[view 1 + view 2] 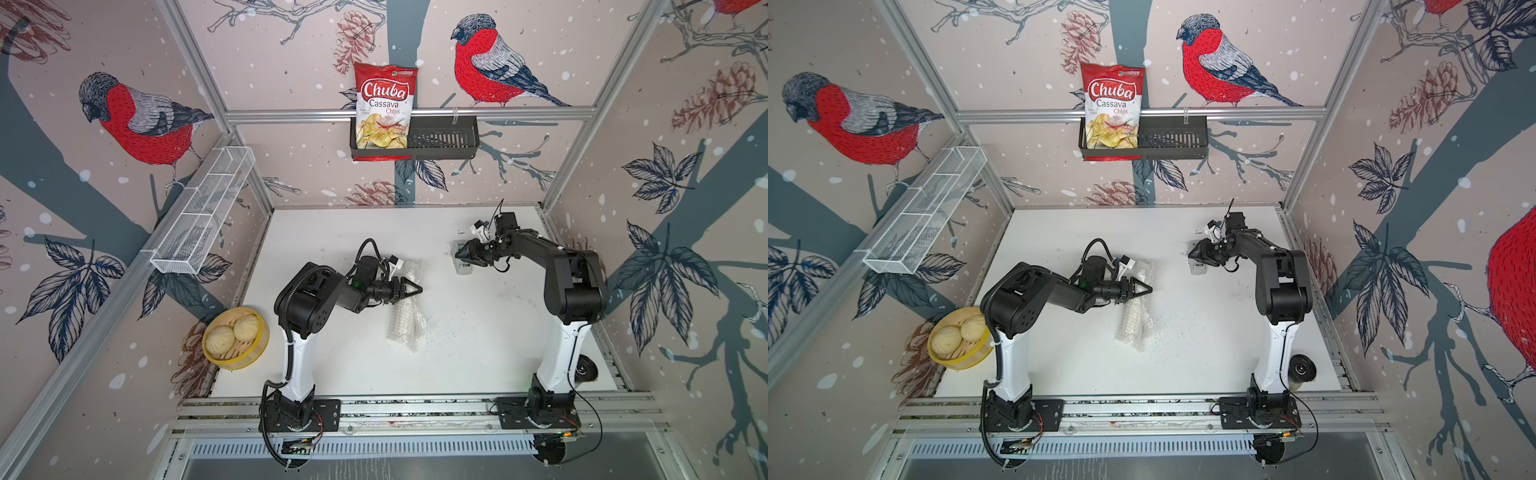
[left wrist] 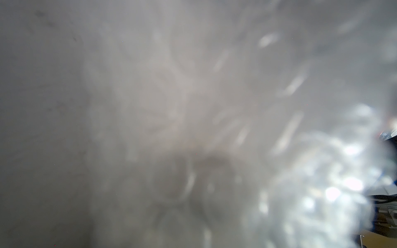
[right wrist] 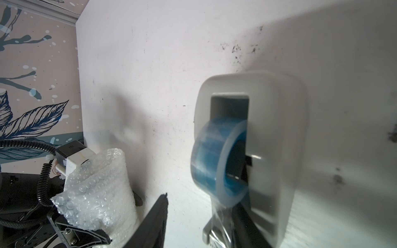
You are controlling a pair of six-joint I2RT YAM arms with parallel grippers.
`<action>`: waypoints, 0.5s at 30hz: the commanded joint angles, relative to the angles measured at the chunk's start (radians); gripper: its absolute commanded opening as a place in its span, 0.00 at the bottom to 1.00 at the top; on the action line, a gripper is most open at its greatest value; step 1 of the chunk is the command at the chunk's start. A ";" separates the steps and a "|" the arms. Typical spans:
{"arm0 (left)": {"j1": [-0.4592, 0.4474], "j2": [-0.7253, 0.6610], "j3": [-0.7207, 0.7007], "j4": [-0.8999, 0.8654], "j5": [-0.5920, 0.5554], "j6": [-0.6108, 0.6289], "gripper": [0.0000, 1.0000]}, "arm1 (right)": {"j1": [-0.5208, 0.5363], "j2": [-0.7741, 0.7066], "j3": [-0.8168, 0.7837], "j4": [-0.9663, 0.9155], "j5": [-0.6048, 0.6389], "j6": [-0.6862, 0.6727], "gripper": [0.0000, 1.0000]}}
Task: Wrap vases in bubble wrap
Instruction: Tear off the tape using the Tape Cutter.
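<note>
Plastic bubble wrap (image 3: pixel 101 189), left wrist blur, right wrist sharp

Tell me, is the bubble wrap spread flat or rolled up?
Rolled up: the bubble wrap lies as a narrow bundle on the table in both top views, with the left arm's fingers closed on it.

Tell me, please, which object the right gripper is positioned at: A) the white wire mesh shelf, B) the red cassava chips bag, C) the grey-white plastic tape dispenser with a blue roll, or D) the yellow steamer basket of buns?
C: in a top view the right gripper sits over the grey-white plastic tape dispenser, whose blue roll appears close in the right wrist view.
</note>
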 commanded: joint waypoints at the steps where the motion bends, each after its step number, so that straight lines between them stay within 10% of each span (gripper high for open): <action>1: 0.002 -0.008 0.002 0.032 0.009 0.026 0.32 | -0.003 0.007 -0.015 -0.047 0.036 -0.005 0.45; 15: 0.002 -0.007 0.003 0.032 0.009 0.027 0.32 | -0.017 0.001 -0.050 0.001 0.016 0.027 0.17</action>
